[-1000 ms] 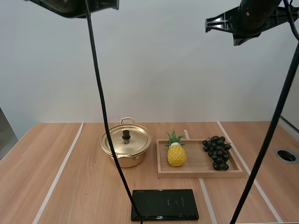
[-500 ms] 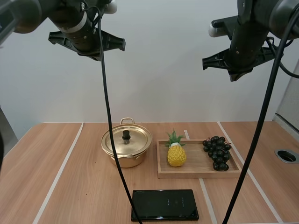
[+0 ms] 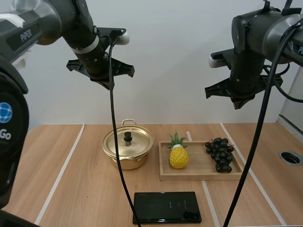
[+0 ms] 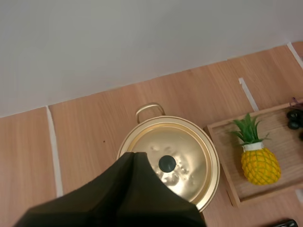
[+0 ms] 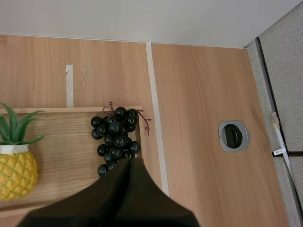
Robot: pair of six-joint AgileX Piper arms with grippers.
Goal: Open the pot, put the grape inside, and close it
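both arms have come down. left gripper (image 4: 134,159), jaws closed and empty, hangs over the pot (image 3: 124,163), lid (image 3: 137,142) on. right gripper (image 5: 130,163), closed too, hangs over the grapes (image 3: 220,153) in the right tray (image 3: 199,176). opening comes next.

Wooden table (image 3: 80,189), pale grain, light tape strips (image 3: 58,177) running front to back: one on left, one in middle passing under tray, one on right. Round metal grommet (image 3: 290,157) set in top near right edge. Directly on top: gold pot (image 3: 127,158) at centre, lid (image 3: 135,142) on, one loop handle facing back wall. Wooden tray (image 3: 199,163) just right of pot, close but apart. Flat black slab (image 3: 166,207) at front edge, ahead of gap between pot and tray, touching neither.
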